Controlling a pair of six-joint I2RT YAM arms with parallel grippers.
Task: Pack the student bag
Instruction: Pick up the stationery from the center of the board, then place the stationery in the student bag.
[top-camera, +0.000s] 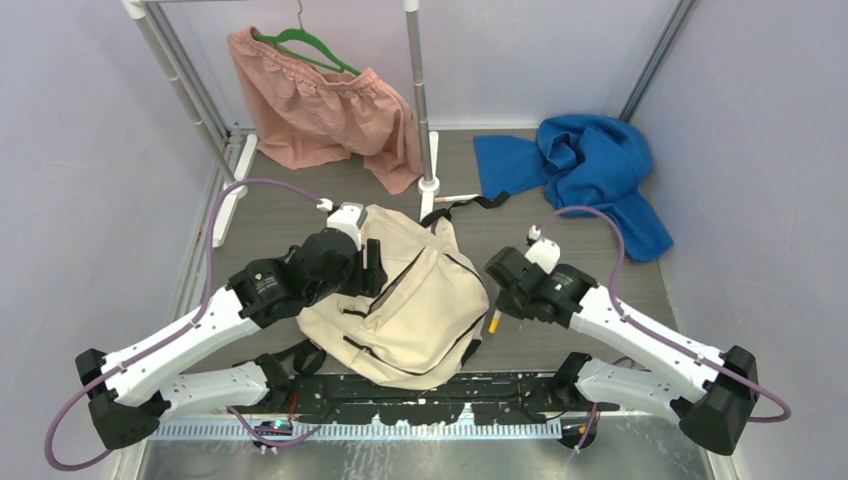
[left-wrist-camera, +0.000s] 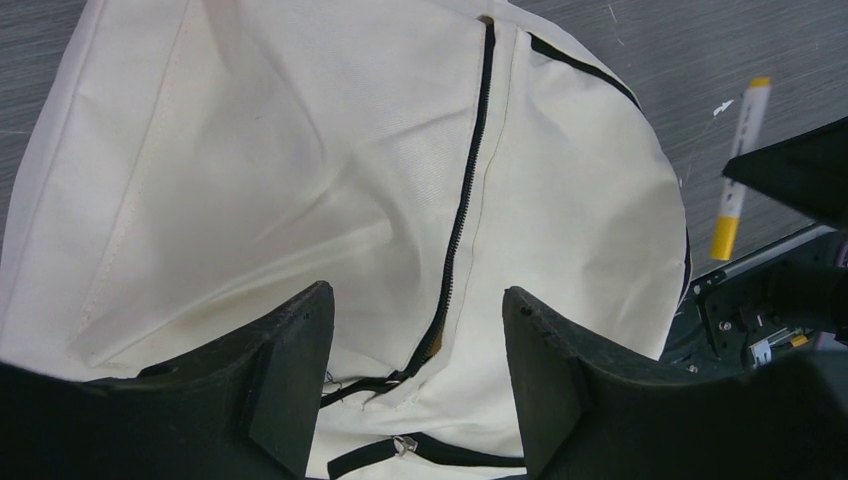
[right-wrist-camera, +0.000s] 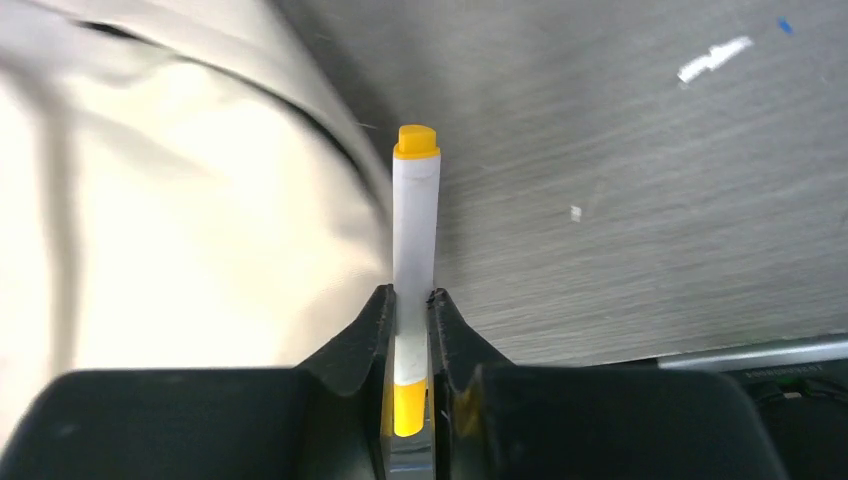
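The student bag (top-camera: 410, 300) lies flat in the middle of the surface (top-camera: 560, 215), between the two arms, its near end close to their bases. It is soft cream fabric, slack and creased, so I judge it light, limp and likelier to fold or drag than to lift as one piece. The plain cloth gives little to bite on; better holds look to be the black zipper (left-wrist-camera: 462, 210) with its pull at the near end, the seams, or the black strap (top-camera: 470, 203) trailing from the far end. The zipper looks open along the length that shows, so the mouth probably needs no opening before anything goes in.

The left claw (left-wrist-camera: 415, 300) hangs spread over the bag's panel, a finger to either side of the zipper, holding nothing; whether it touches the cloth I cannot tell. The right claw (right-wrist-camera: 410, 300) is pressed together on a white marker (right-wrist-camera: 415, 230) with yellow ends, pinching it near one end, just beside the bag's right edge; whether the marker is off the surface I cannot tell.

Bare grey surface shows to the right of the bag, as far as the blue fleece cloth (top-camera: 590, 170) in the far right corner. Behind the bag a pink garment (top-camera: 320, 105) hangs on a green hanger (top-camera: 310, 42), and the rack's pole (top-camera: 420, 90) stands near the bag's far end. Walls close in on both sides, so the far side looks tight and the right side freer.
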